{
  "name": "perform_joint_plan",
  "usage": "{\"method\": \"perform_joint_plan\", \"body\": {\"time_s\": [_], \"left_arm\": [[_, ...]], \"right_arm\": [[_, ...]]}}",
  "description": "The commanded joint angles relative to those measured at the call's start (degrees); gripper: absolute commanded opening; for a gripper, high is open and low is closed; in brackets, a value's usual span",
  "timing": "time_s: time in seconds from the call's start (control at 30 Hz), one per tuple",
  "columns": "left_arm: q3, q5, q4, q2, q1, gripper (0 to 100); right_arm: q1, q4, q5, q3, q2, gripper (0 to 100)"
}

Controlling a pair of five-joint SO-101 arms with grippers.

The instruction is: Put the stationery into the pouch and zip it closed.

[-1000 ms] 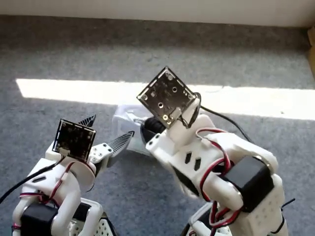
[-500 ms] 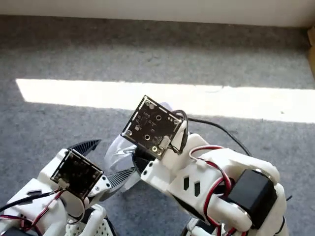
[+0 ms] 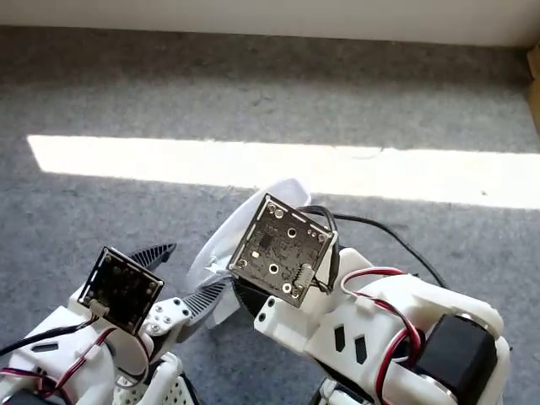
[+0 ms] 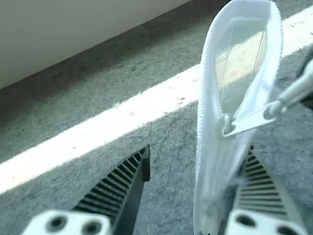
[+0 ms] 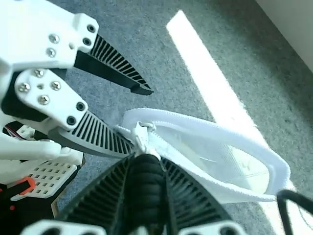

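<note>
Grey, carpet-like tabletop (image 3: 84, 84) beneath everything. Nearest, left pincer (image 4: 195, 156) spread wide: one finger (image 4: 257, 186) touching the pouch (image 4: 239, 58) along its lower edge, the other finger (image 4: 122, 191) well apart on the bare side. Just beside it, right pincer (image 5: 145, 159) pressed together on the zip pull (image 5: 141, 134) — pinching that small tab at the near end of the mouth. Pouch of white mesh, held up on edge by that pull, mouth gaping in a long loop toward the far side. Contents unclear through the mesh; lower end touching the tabletop or not, impossible to tell. Farther off, a sunlit band (image 3: 126, 160) across the tabletop, then a pale wall (image 3: 253, 13).

Judged step: the zipping, barely begun, with the mouth open along nearly its whole length. Next move likely calls for closing the left pincer on the fabric beside the pull as an anchor, then drawing the pull along the teeth away from that grip, mesh kept taut — otherwise apt to trail after the tab and stay open.
</note>
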State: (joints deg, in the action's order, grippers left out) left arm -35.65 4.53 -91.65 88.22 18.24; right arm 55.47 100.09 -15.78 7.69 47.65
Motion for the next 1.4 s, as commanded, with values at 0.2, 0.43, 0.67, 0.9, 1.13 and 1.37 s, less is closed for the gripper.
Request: {"method": "perform_joint_plan", "body": {"time_s": [0.2, 0.43, 0.67, 0.9, 1.13, 1.37], "left_arm": [[2.15, -1.93, 0.18, 0.31, 2.59, 18], [2.07, -1.67, 4.22, 0.31, 15.52, 0], [2.07, -1.67, 4.22, 0.31, 19.65, 0], [-0.75, -1.58, 4.66, 6.29, 19.38, 3], [-11.12, -4.4, 11.08, 16.75, 13.93, 23], [-16.75, -4.92, 15.82, 16.13, 11.74, 23]], "right_arm": [[-0.22, -0.4, -0.53, 0.75, 1.54, 0.5], [-2.42, -1.71, -0.53, 0.75, 1.54, 0.5], [-2.51, -1.71, -0.7, 0.75, 1.54, 0.5], [-2.42, -1.63, -0.79, 0.75, 1.63, 0.5], [-2.24, -1.36, -0.79, 0.75, 1.63, 0.5], [-2.24, -1.27, -0.79, 0.75, 1.63, 0.5]]}}
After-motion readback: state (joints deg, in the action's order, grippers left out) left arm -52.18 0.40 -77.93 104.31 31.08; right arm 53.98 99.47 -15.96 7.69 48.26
